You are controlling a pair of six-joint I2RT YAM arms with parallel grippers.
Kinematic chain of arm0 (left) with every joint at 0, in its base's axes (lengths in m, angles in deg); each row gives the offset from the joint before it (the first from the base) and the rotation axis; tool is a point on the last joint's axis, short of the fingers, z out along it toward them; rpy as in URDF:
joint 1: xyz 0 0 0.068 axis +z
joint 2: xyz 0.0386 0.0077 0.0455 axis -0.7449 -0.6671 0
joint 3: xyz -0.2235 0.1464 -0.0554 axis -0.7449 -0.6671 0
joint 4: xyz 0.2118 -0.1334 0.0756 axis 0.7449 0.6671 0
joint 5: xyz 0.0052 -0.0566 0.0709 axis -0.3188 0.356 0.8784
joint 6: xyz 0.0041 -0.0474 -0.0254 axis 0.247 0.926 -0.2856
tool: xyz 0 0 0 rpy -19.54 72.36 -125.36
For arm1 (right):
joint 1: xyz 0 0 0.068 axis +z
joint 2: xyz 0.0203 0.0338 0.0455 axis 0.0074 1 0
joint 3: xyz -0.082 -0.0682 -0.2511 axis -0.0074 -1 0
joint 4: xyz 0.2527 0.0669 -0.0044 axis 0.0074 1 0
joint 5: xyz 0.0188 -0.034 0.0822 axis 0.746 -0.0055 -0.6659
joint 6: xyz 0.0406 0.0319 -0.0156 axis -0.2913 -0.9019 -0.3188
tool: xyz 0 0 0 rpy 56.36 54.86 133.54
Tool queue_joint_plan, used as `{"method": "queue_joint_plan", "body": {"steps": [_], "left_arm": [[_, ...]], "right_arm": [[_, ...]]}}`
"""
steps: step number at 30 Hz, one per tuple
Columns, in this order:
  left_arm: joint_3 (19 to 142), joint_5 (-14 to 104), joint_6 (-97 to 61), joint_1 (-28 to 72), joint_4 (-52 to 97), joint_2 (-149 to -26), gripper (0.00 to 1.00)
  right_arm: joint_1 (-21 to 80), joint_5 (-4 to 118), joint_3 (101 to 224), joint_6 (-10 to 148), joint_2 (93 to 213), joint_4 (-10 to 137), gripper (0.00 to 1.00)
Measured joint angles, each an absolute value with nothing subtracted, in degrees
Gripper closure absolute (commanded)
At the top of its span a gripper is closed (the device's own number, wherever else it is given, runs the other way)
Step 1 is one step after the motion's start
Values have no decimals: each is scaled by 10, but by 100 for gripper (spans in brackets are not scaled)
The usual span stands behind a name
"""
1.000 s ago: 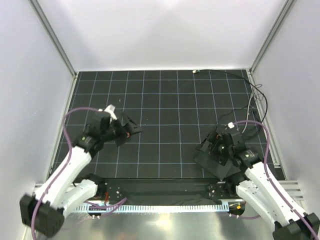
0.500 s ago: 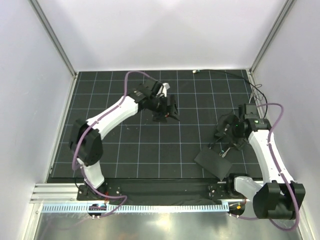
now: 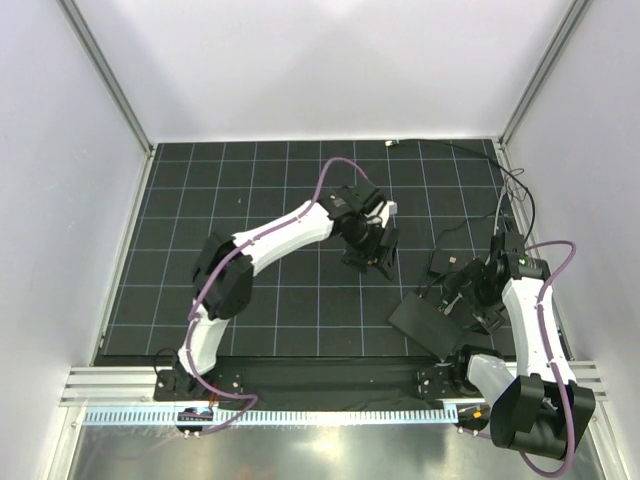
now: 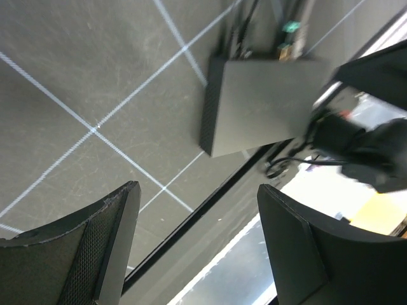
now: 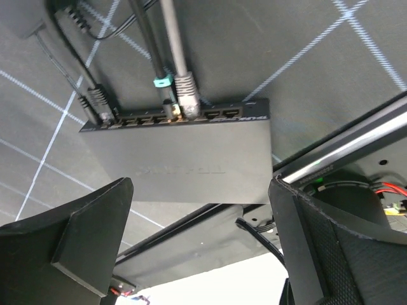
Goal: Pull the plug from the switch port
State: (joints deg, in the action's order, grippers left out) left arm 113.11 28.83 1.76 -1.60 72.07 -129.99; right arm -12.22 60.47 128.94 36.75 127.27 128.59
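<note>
The switch is a flat matte black box [image 3: 428, 325] at the near right of the mat, also in the right wrist view [image 5: 184, 159] and the left wrist view [image 4: 261, 105]. Its ports [image 5: 172, 118] line the far edge. Several cables plug in there. The plug is a small dark connector [image 5: 98, 105] on a thin black cable, seated in the leftmost port. My right gripper [image 3: 462, 297] is open, hovering above the switch's port edge, and shows the same in its own view [image 5: 200, 254]. My left gripper [image 3: 372, 255] is open and empty, left of the switch [image 4: 197, 254].
A thick grey cable with a grey plug [image 5: 187, 89] and a thin cable with a teal tag [image 5: 163, 81] sit in the middle ports. Loose black cables [image 3: 505, 200] trail to the back right corner. The metal rail [image 3: 330, 410] runs along the near edge.
My left arm has swung from the left side across the mat to the centre right. My right gripper rose off the switch, moved back, then came nearer its port edge.
</note>
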Motion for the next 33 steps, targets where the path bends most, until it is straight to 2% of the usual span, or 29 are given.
{"method": "queue_joint_plan", "body": {"steps": [6,10,17,24,29,33], "left_arm": [[1145,307,-2,-37,745,-1342,23],[1148,312,-8,-44,744,-1348,30],[1160,306,-22,-62,739,-1387,32],[1199,297,-31,-83,739,-1445,34],[1218,295,-31,-89,739,-1464,35],[1223,318,-34,-89,747,-1464,36]], "right_arm": [[-124,616,1262,343,1273,1270,0],[-125,611,1200,321,1266,1246,0],[-125,609,1193,300,1247,1223,1],[-125,587,1143,290,1226,1204,7],[-126,559,1131,286,1226,1182,16],[-126,526,1121,279,1227,1163,18]]}}
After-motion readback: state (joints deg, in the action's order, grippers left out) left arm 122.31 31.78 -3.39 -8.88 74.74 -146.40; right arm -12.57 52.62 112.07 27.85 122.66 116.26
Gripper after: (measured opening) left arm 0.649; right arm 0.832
